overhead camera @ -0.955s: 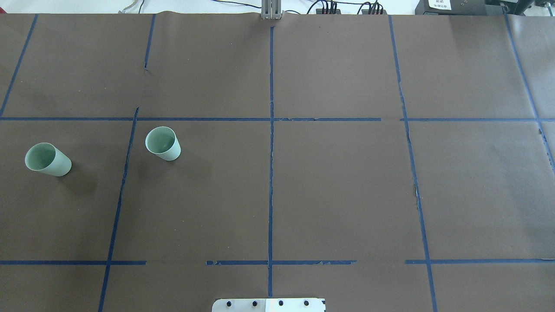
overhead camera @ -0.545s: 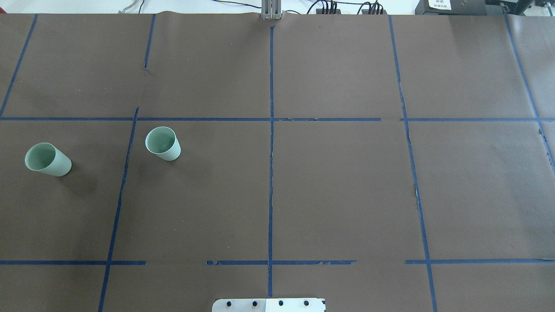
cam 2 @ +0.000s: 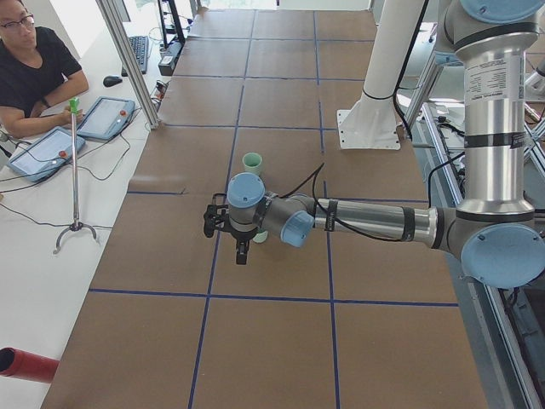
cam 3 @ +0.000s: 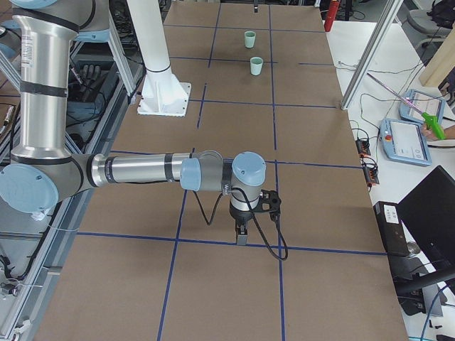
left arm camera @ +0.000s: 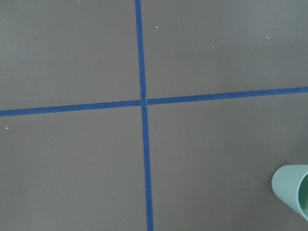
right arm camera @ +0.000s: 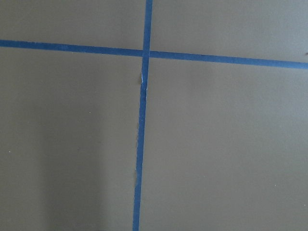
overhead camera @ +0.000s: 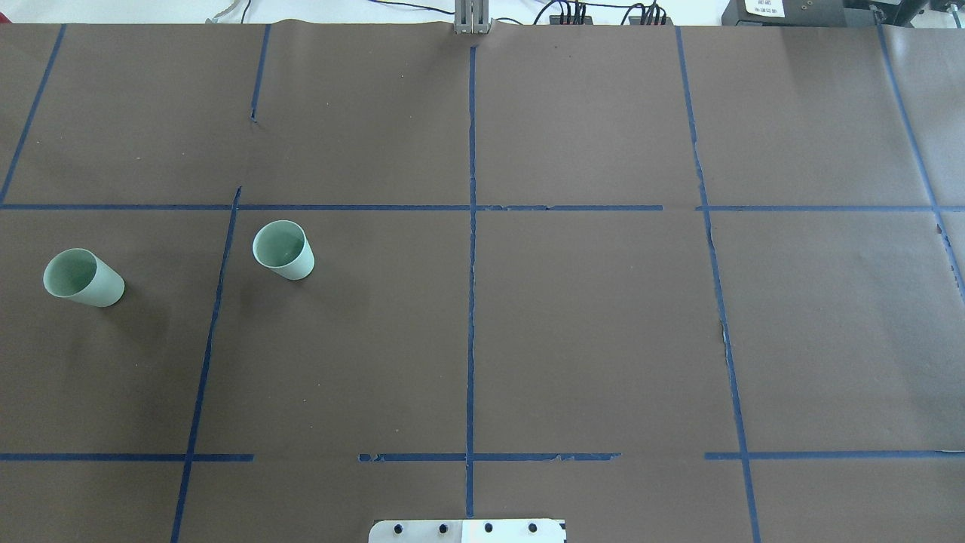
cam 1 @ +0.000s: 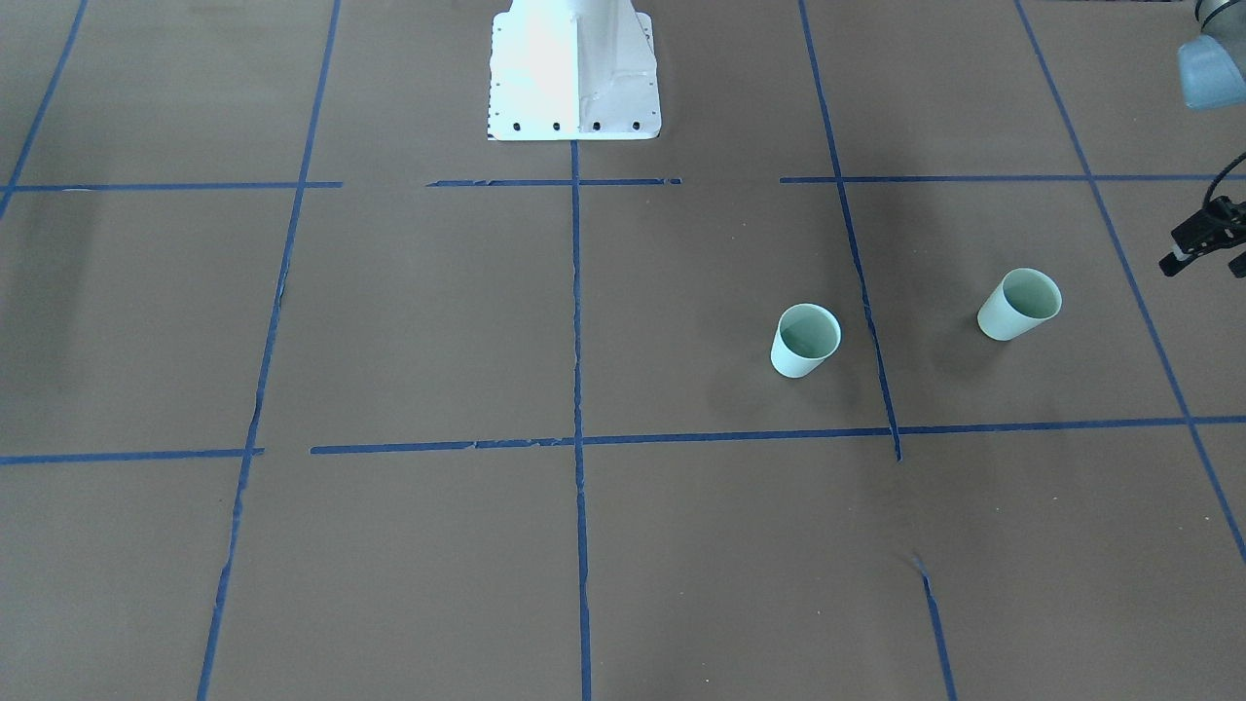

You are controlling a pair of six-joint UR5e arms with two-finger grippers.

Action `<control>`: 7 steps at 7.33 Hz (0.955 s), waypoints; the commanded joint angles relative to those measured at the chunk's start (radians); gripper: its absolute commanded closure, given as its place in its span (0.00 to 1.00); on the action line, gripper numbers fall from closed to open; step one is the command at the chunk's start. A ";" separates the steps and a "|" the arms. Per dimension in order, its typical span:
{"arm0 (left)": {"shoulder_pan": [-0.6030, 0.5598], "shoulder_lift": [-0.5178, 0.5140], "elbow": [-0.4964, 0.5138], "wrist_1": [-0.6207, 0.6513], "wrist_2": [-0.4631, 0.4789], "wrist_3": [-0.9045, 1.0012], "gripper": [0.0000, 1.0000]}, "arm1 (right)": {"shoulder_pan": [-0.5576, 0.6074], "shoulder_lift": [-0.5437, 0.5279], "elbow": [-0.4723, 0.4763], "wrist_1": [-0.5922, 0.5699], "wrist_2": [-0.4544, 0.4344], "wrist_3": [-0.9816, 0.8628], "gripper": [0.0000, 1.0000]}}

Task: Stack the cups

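Note:
Two pale mint-green cups stand upright and apart on the brown table, on my left side. The outer cup (overhead camera: 83,277) also shows in the front view (cam 1: 1019,305) and at the corner of the left wrist view (left arm camera: 292,188). The inner cup (overhead camera: 283,250) also shows in the front view (cam 1: 806,341). My left gripper (cam 2: 241,249) hangs above the table beside the outer cup, just inside the front view's right edge (cam 1: 1205,241); its jaws stand wide open. My right gripper (cam 3: 242,233) hangs over the table's far right part, and it is wide open too.
The white robot pedestal (cam 1: 574,88) stands at the table's near edge. Blue tape lines (overhead camera: 471,302) divide the brown surface. An operator (cam 2: 34,68) sits with tablets beyond the far edge, by a thin stand (cam 2: 75,170).

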 commanded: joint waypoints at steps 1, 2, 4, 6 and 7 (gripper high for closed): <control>0.137 -0.023 0.023 -0.055 0.006 -0.178 0.00 | 0.000 0.000 0.001 0.001 0.000 0.000 0.00; 0.166 -0.035 0.041 -0.055 0.035 -0.193 0.00 | 0.000 0.000 0.001 0.000 0.000 0.000 0.00; 0.185 -0.035 0.043 -0.055 0.043 -0.196 0.00 | -0.001 0.000 0.001 0.000 0.000 0.000 0.00; 0.222 -0.040 0.063 -0.056 0.048 -0.203 0.00 | 0.000 0.000 -0.001 0.000 0.000 0.000 0.00; 0.226 -0.046 0.069 -0.056 0.048 -0.204 0.04 | 0.000 0.000 -0.001 0.000 0.001 0.000 0.00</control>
